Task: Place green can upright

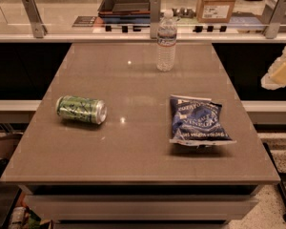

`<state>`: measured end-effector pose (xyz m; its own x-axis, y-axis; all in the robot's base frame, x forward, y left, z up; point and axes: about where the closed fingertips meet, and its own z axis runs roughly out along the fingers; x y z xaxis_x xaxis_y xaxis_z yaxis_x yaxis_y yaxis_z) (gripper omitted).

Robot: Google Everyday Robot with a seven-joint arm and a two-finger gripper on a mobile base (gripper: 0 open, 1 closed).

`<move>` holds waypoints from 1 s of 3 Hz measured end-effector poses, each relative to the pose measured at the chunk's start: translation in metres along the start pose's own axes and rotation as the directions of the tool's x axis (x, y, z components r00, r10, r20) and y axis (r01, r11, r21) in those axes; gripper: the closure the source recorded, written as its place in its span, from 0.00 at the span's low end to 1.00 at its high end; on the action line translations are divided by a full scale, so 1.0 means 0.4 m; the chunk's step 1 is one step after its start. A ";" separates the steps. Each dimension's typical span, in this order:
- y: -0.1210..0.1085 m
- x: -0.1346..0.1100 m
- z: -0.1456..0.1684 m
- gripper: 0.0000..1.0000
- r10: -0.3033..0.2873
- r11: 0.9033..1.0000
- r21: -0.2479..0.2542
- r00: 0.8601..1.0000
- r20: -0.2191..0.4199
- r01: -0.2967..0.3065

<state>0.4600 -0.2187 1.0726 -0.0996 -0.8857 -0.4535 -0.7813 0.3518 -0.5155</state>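
The green can (81,109) lies on its side on the left part of the brown table (133,147), with its silver end facing right. It is bright green with dark scribbly markings. My gripper (278,73) shows as a pale shape at the right edge of the view, beyond the table's right side and far from the can. It holds nothing that I can see.
A clear plastic water bottle (166,42) stands upright at the table's far middle. A blue chip bag (198,120) lies flat on the right. Behind the table runs a counter with a glass rail, a dark tray (126,4) and a cardboard box (217,3).
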 end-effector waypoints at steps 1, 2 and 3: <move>0.000 0.000 0.000 0.00 0.000 1.000 0.000 1.000 0.000 0.000; 0.001 -0.008 0.000 0.00 0.004 1.000 -0.001 1.000 0.006 -0.004; 0.005 -0.057 0.029 0.00 0.035 0.999 -0.023 0.998 0.056 -0.034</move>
<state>0.4680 -0.1943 1.0734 -0.0919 -0.8543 -0.5116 -0.7916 0.3743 -0.4829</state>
